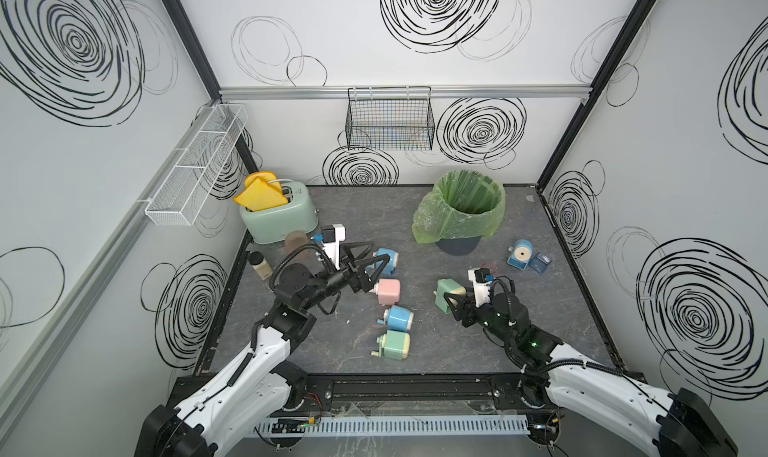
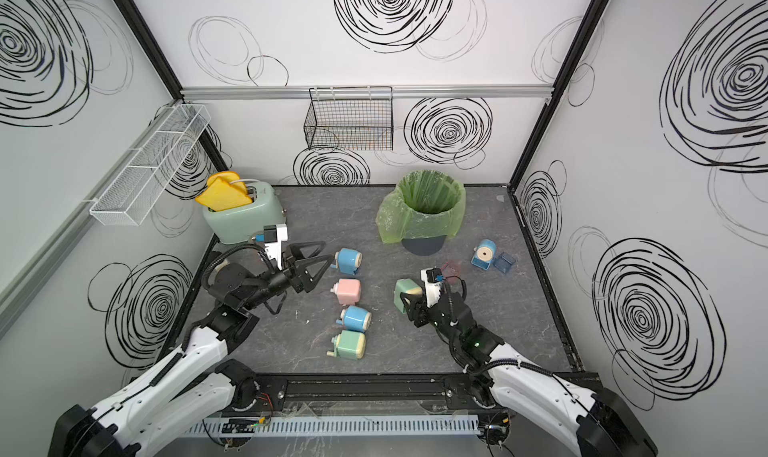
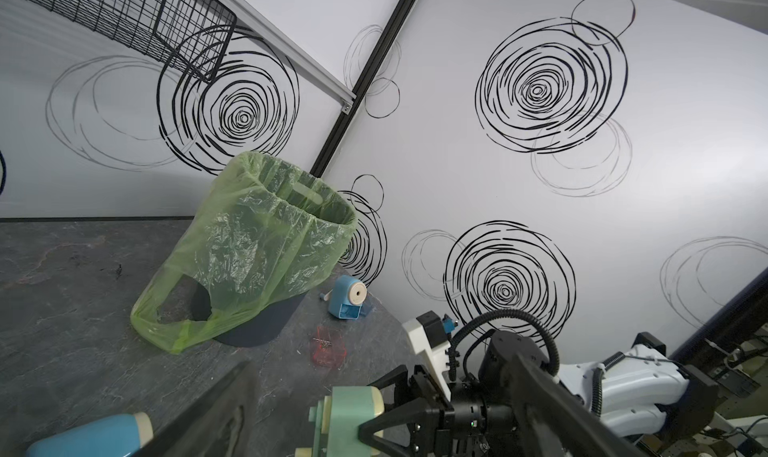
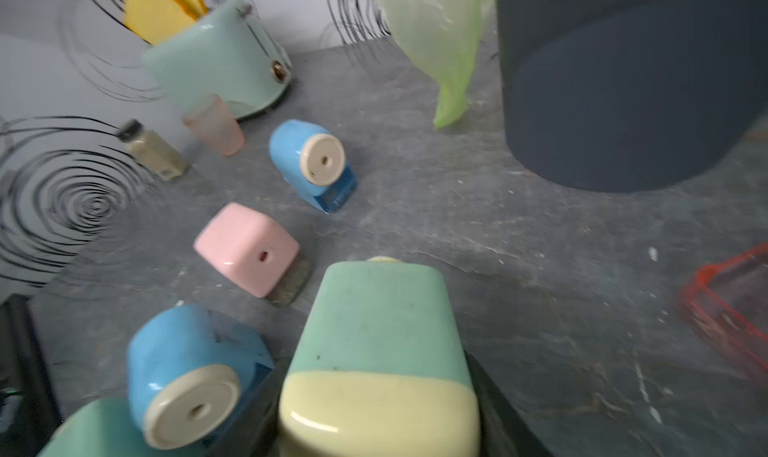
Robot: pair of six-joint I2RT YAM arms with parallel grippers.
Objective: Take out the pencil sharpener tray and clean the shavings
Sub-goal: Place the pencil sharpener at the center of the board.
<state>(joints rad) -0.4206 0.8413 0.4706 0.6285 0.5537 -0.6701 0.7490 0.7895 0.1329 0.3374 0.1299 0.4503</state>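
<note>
My right gripper (image 1: 449,302) is shut on a green and cream pencil sharpener (image 1: 451,291) and holds it just above the table at centre right; the right wrist view shows this sharpener (image 4: 380,342) filling the space between the jaws. Its tray is hidden. A red see-through tray (image 3: 328,347) lies loose on the table just behind it. My left gripper (image 1: 380,252) hangs open and empty over a blue sharpener (image 1: 386,261) and a pink one (image 1: 390,291). The shavings are not visible in any view.
At the back stands a dark bin (image 1: 461,210) lined with a green bag. To its right are a blue sharpener (image 1: 520,253) and a loose blue tray (image 1: 541,263). A toaster (image 1: 276,218), pink cup (image 1: 296,241) and bottle (image 1: 259,264) sit far left. Two more sharpeners (image 1: 398,318) lie centre front.
</note>
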